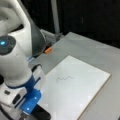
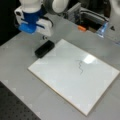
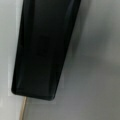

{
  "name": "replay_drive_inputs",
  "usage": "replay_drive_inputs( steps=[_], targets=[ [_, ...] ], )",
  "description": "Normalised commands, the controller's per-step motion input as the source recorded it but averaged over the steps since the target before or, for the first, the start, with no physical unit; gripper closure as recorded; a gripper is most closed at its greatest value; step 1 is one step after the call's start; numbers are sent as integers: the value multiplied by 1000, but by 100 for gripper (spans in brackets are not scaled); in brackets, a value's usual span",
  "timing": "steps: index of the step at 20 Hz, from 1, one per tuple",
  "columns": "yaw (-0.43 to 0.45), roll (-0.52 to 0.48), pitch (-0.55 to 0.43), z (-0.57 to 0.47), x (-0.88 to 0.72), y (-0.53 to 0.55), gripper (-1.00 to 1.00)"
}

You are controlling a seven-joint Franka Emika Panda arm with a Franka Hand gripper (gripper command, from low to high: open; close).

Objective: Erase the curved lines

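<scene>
The curve lines (image 1: 64,79) are a short, faint dark squiggle near the middle of the white board (image 1: 82,100), and they show in both front views (image 2: 80,66) on the board (image 2: 62,82). A black block eraser (image 2: 44,48) lies partly on the grey table, across the board's edge. It also appears at a front view's bottom (image 1: 40,113). My gripper (image 2: 45,37) hangs just above the eraser, under the blue and white hand. In the wrist view the eraser (image 3: 42,47) fills the left and middle, close below the camera. No fingers show there.
A small orange object (image 2: 81,28) lies on the grey table beyond the board, also seen in a front view (image 1: 48,50). A metal frame and a blue-tinted clear part (image 2: 102,28) stand at the table's far side. A thin strip of the board (image 3: 8,37) shows beside the eraser.
</scene>
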Motion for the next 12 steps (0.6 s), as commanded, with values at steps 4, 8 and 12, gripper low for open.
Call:
replay_drive_inputs(
  steps=[4,8,12],
  targets=[
    [-226,114,-56,-101,91,-27,-100],
    [-237,141,-47,-121,89,15,-100],
    [-223,149,-57,-171,83,28,-100]
  ],
)
